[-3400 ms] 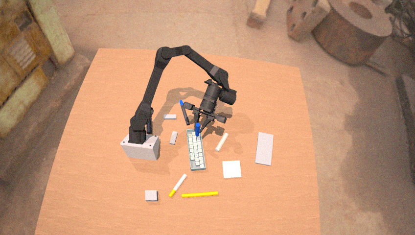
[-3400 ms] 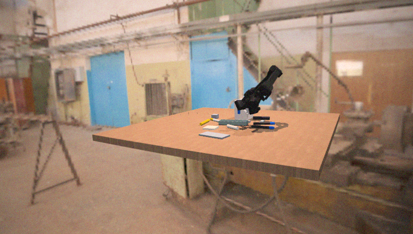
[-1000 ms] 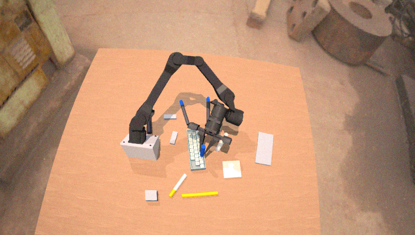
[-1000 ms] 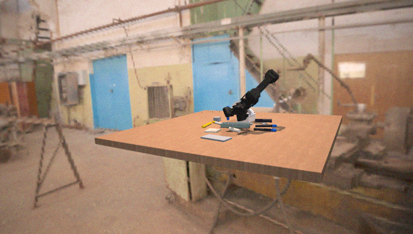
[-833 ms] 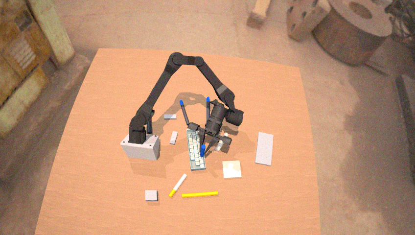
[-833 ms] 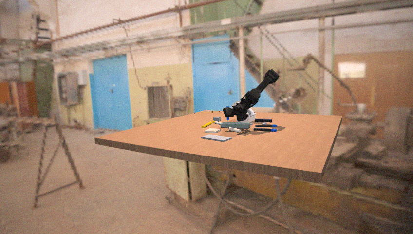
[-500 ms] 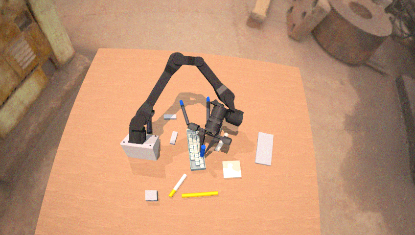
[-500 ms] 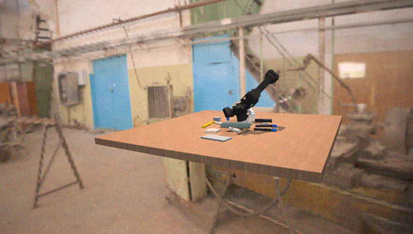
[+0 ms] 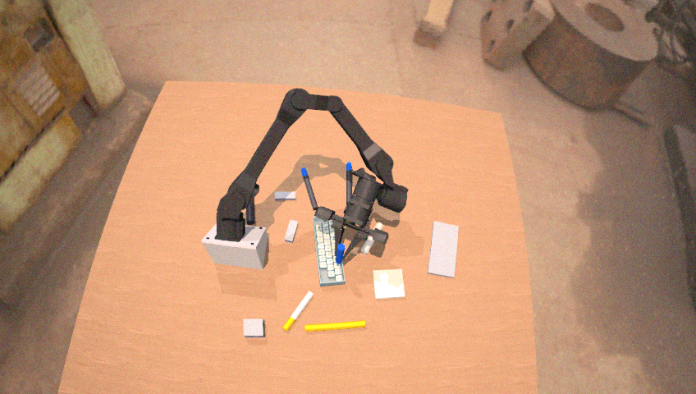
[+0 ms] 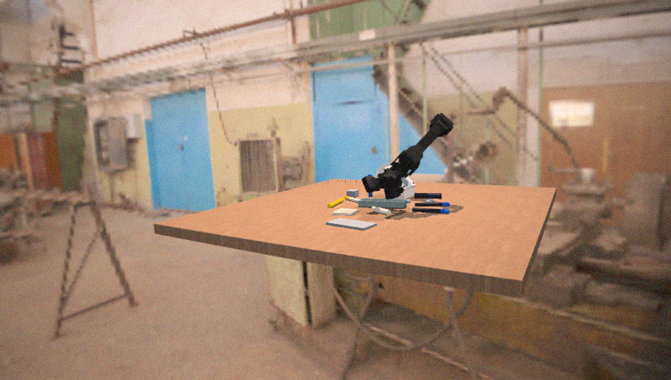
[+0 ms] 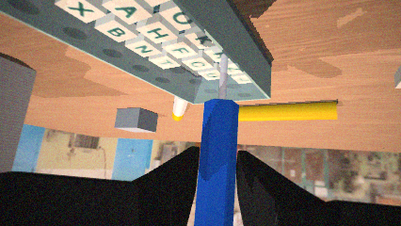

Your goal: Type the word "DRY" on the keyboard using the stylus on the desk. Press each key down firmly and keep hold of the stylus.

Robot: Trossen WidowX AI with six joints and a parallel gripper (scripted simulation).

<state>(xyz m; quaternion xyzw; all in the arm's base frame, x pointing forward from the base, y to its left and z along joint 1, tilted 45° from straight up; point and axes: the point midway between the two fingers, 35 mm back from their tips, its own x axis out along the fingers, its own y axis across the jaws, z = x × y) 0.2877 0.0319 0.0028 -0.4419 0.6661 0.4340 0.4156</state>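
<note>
The keyboard (image 9: 332, 281) (image 10: 372, 204) (image 11: 258, 71) is a grey-green tray with cream letter keys, lying on the desk under the gripper. My gripper (image 9: 341, 256) (image 11: 217, 157) is shut on the blue stylus (image 9: 340, 251) (image 11: 217, 137), which stands out beyond the fingertips. The stylus's thin grey tip is over the key row that includes K, just past the K key (image 11: 203, 40). It covers the key there, and I cannot tell whether that key is pressed down. X, A, B, H, N, F and T show readable; the D and Y keys cannot be made out.
Blue-ended black pens (image 9: 309, 190) (image 9: 349, 180) lie beyond the keyboard. A white marker (image 9: 367, 245) is beside the gripper. A cream pad (image 9: 389, 289), a grey slab (image 9: 443, 249), a yellow rod (image 9: 335, 326), a yellow-white marker (image 9: 299, 310) and a grey block (image 9: 253, 327) (image 11: 129, 119) lie around.
</note>
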